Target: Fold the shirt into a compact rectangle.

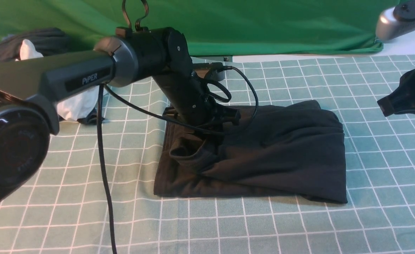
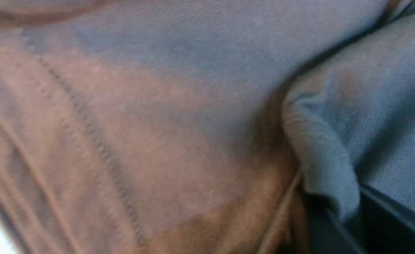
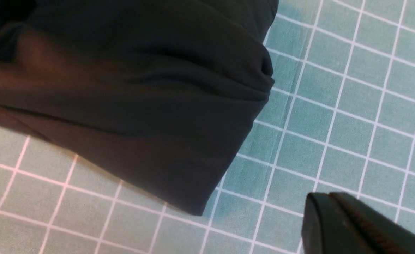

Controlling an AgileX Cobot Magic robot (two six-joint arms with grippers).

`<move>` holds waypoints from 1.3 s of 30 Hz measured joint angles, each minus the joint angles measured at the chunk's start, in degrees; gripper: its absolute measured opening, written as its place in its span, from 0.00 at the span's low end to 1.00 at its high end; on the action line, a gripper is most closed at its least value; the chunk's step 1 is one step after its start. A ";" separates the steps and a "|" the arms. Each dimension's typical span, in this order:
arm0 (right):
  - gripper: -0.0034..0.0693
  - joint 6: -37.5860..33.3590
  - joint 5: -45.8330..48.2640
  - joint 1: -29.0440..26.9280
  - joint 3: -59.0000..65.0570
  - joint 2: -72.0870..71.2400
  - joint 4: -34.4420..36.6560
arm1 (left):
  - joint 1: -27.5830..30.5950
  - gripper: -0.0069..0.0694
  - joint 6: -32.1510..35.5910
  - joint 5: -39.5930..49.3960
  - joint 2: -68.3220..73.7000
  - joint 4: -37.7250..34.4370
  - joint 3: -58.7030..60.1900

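Observation:
The black shirt [image 1: 274,155] lies folded in a rough rectangle in the middle of the checked cloth; its print and neck label are hidden. My left gripper [image 1: 214,130] reaches down into the shirt's left part, where a fold bulges up beside it. In the left wrist view the shirt [image 2: 179,116] fills the picture, and a hemmed fold [image 2: 324,169] runs in between the dark fingers, which are closing on it. My right gripper [image 1: 384,105] hovers right of the shirt, shut and holding nothing. In the right wrist view its closed tips [image 3: 329,197] hang over bare cloth, apart from the shirt's corner [image 3: 179,155].
A white garment [image 1: 75,104] lies at the left behind my left arm, and a dark grey bundle [image 1: 41,40] sits at the back left. A black cable [image 1: 103,169] hangs from the left arm. The teal checked cloth [image 1: 264,218] covers the table; a green backdrop [image 1: 264,24] stands behind.

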 joint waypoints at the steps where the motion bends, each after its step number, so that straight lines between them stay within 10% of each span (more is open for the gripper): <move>1: 0.06 -0.08 -0.05 0.00 0.00 0.00 0.00 | 0.00 0.13 0.00 0.42 -0.37 0.59 0.00; 39: 0.07 -2.13 -4.89 -0.06 0.58 1.09 3.43 | 0.14 0.17 -12.76 15.51 -5.98 19.13 -0.18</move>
